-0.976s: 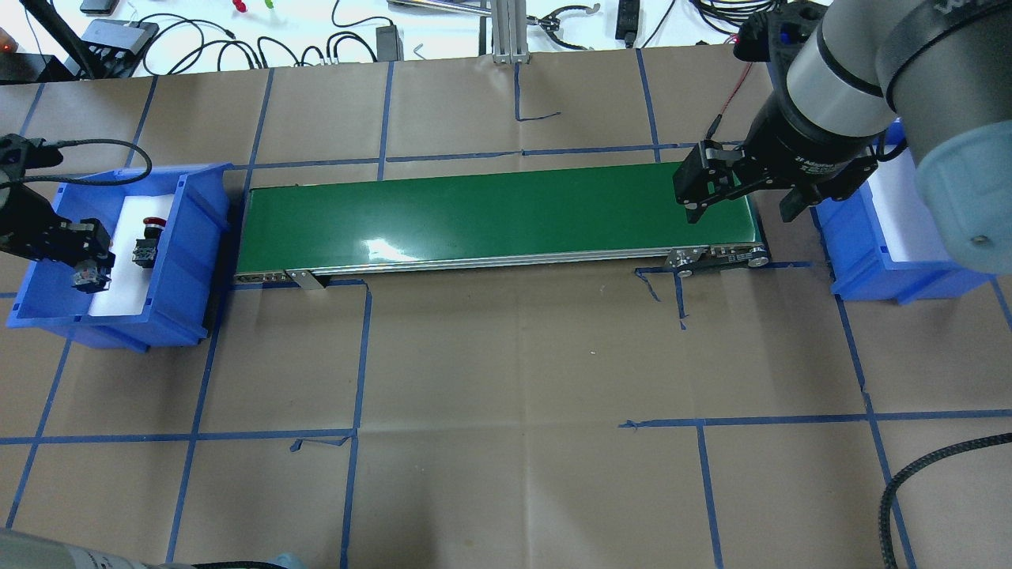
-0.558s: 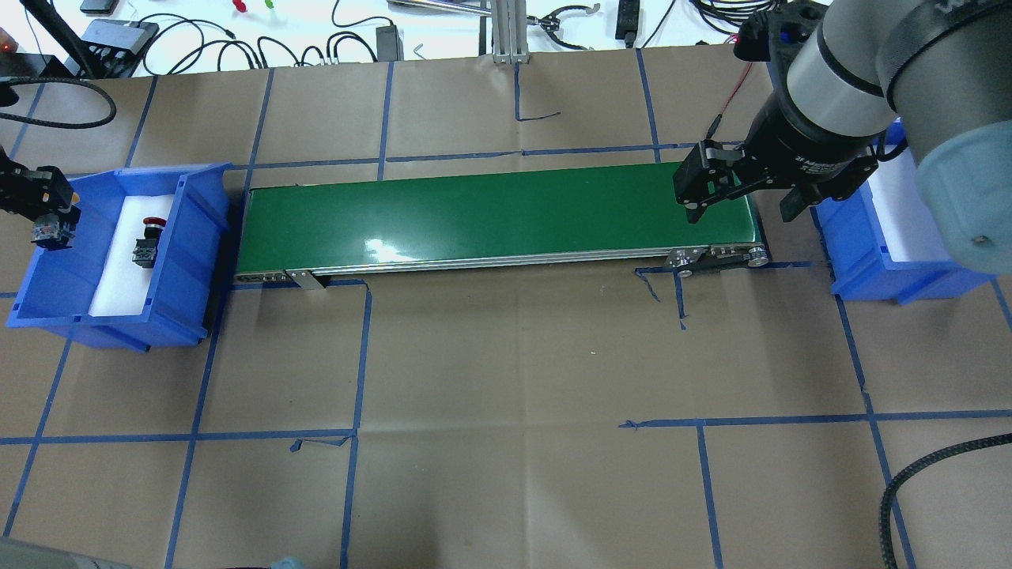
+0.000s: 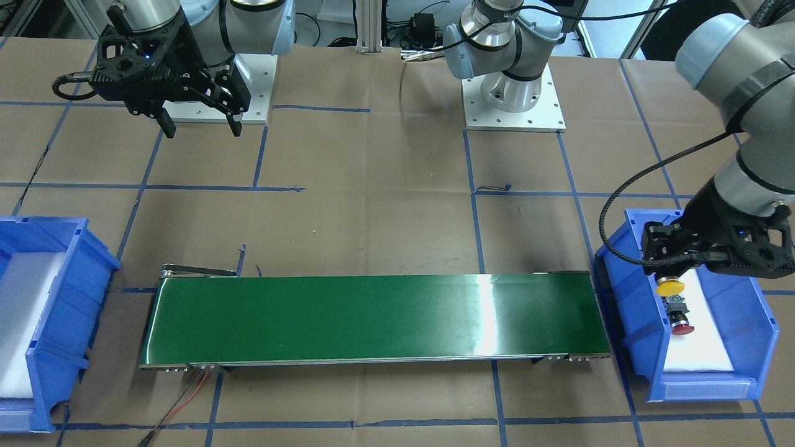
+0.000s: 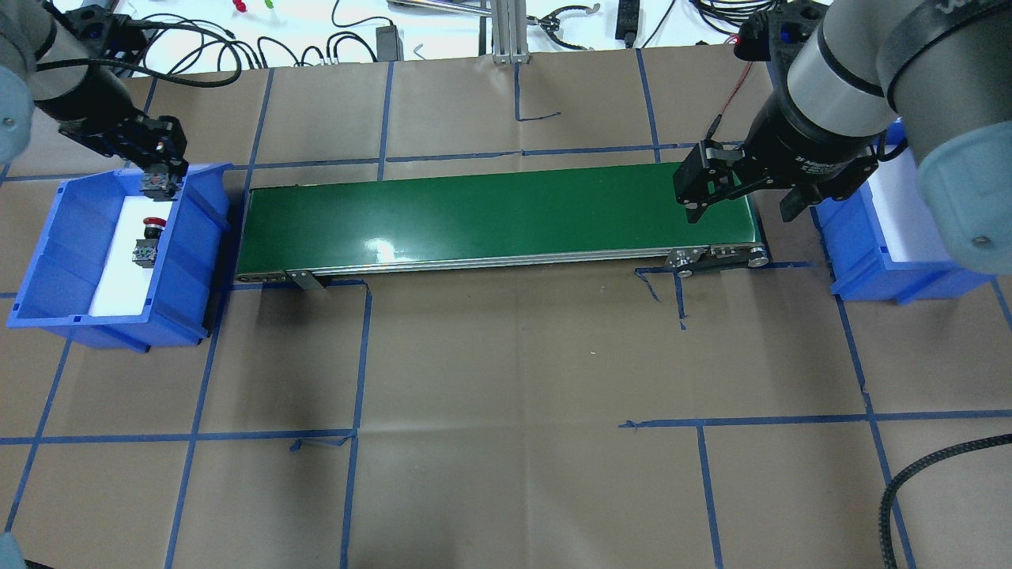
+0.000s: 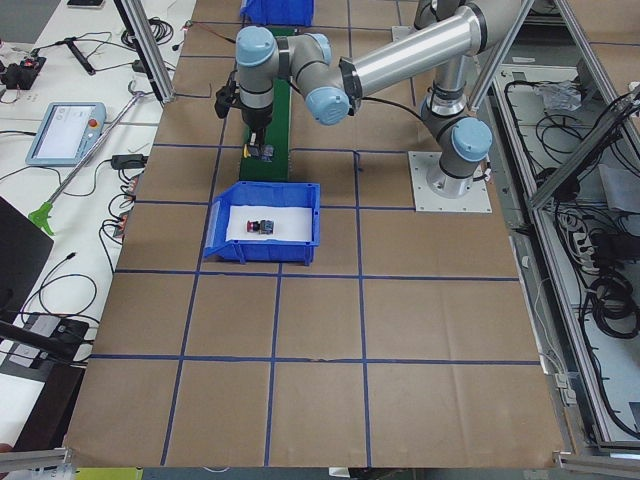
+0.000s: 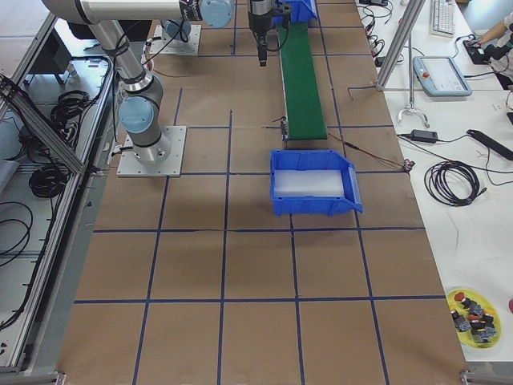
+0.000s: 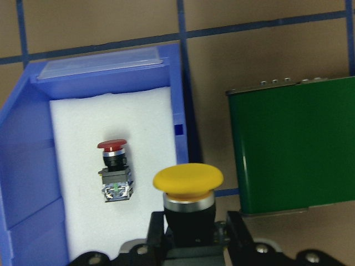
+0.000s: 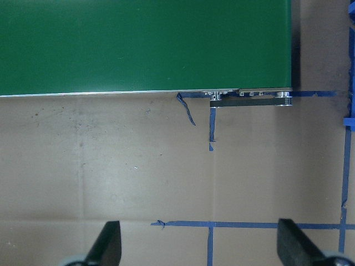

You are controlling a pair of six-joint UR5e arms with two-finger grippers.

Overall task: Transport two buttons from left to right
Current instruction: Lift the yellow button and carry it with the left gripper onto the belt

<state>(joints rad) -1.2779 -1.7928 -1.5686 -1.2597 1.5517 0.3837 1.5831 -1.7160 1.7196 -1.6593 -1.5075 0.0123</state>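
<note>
The yellow button (image 7: 188,180) is lying sideways in the left gripper (image 7: 188,227), whose jaws are clenching the black body just behind the cap. It is hanging in the air clear of the white foam (image 7: 77,194), over the belt-side wall of the left blue bin (image 4: 47,261). In the left wrist view its cap is overlapping the strip of brown paper between that wall and the conveyor's end.

The red button (image 7: 112,146) is lying on its side on the foam inside the same bin, apart from the jaws and touching neither wall.

The green conveyor belt (image 4: 498,213) is lying just beside the bin and stretching across the table (image 4: 506,356), with nothing riding on it. At its other end the right blue bin (image 4: 862,261) is showing only its white liner.

The right gripper (image 4: 742,212) is hovering above the table near the belt's right end. Its jaws are standing wide apart and gripping nothing, and its wrist view is looking down past both fingertips (image 8: 105,244) onto brown paper and blue tape lines.
</note>
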